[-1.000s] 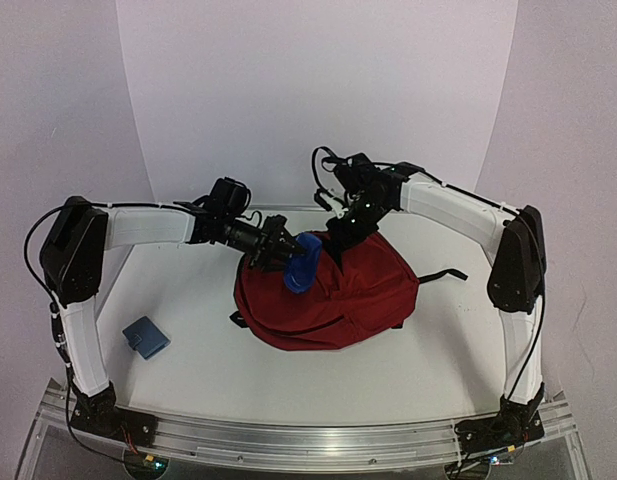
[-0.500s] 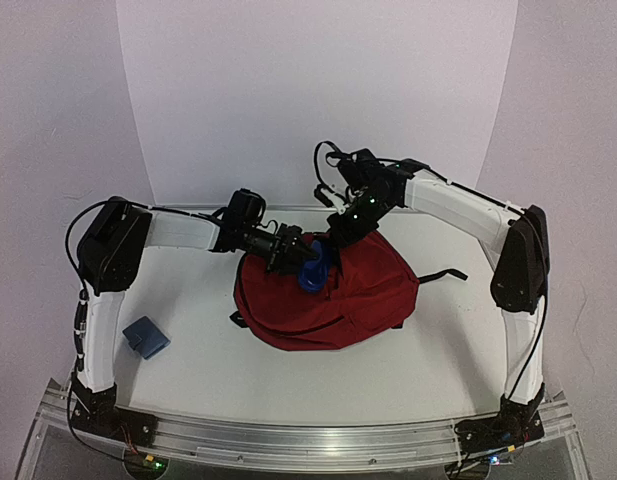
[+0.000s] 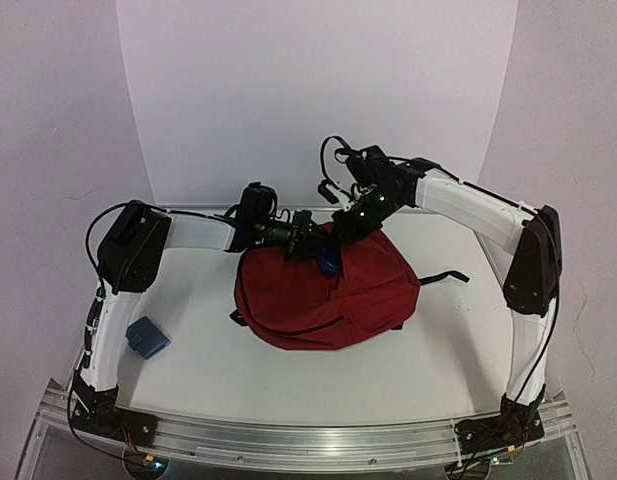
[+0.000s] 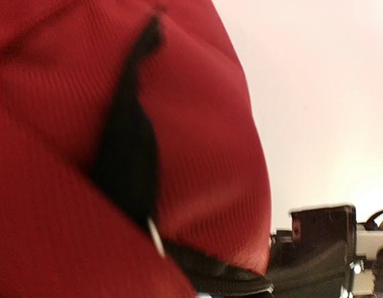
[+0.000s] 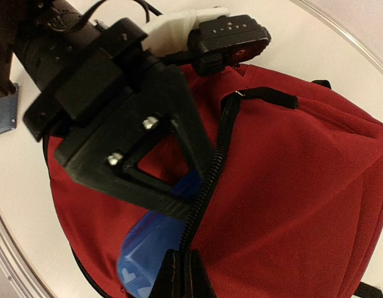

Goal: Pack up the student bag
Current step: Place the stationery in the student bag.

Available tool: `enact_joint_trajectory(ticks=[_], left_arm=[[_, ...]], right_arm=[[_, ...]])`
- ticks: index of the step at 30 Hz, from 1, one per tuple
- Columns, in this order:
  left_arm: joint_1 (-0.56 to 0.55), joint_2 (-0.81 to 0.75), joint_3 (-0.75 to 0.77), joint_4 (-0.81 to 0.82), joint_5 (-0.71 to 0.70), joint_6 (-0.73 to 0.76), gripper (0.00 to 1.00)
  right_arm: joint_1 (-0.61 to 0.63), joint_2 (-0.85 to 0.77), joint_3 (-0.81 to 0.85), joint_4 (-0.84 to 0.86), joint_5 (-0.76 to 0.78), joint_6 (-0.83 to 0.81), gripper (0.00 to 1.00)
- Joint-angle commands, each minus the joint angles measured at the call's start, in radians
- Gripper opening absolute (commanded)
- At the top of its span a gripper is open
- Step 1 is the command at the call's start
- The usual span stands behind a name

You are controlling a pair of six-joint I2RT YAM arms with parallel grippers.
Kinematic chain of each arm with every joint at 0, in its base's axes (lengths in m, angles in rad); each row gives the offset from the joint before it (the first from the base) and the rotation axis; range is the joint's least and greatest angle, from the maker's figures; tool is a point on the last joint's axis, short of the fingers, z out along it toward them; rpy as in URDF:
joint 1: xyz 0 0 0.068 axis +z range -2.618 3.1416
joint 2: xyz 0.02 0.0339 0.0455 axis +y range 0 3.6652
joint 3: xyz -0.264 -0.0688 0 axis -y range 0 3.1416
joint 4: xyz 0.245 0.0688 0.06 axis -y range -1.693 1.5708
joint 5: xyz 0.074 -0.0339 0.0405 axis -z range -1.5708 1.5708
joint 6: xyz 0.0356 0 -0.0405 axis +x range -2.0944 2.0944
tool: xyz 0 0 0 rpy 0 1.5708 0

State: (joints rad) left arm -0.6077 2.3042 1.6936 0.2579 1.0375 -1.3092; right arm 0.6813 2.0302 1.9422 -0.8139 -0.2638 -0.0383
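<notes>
Both arms were reaching in over the table and met at the far end of the student bag. The bag was lying flat around the middle of the table, with a black strap trailing out on its right side.

The left arm stood up from its base, elbow bent high on the left, and its forearm ran pretty much level to the right. That put the left claw right at the bag's top opening. It was clamped around a blue case, which sat against the black zip edge, partly tucked behind it.

The right arm rose tall on the right side. Its long forearm angled back toward the centre and the wrist tipped down onto the bag. The right claw was pinched tight on that zip edge of the bag.

The left wrist view was mostly blurry red fabric with a dark strip across it, and I couldn't make out its own fingers there.

As for writing, the black box on the left wrist had a red spot and a few pale marks, too tiny to read.

A flat blue pouch lay well apart, near the left arm's base.
</notes>
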Motion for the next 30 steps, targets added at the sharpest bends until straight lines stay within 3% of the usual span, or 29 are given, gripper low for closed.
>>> enact_joint_trajectory(ticks=[1, 5, 10, 16, 18, 28, 30], left_arm=[[-0.013, 0.007, 0.067, 0.123, -0.273, 0.001, 0.35], [-0.029, 0.023, 0.058, 0.149, -0.372, -0.020, 0.36], [-0.038, 0.030, 0.049, 0.121, -0.346, 0.012, 0.41], [-0.054, -0.039, -0.028, 0.051, -0.250, 0.093, 0.75], [-0.050, -0.089, -0.083, 0.003, -0.268, 0.123, 0.79], [-0.048, -0.227, -0.195, -0.220, -0.377, 0.185, 0.76], [-0.047, -0.223, -0.198, -0.220, -0.376, 0.185, 0.71]], right_arm=[[0.014, -0.063, 0.017, -0.008, -0.124, 0.075, 0.00], [0.013, -0.036, 0.054, -0.009, -0.163, 0.092, 0.00], [0.001, -0.036, 0.038, -0.014, -0.163, 0.083, 0.00], [-0.020, -0.035, 0.049, -0.019, -0.168, 0.058, 0.00], [-0.024, -0.033, 0.046, -0.021, -0.166, 0.056, 0.00], [-0.039, -0.028, 0.042, -0.022, -0.178, 0.068, 0.00], [-0.040, -0.029, 0.040, -0.022, -0.182, 0.068, 0.00]])
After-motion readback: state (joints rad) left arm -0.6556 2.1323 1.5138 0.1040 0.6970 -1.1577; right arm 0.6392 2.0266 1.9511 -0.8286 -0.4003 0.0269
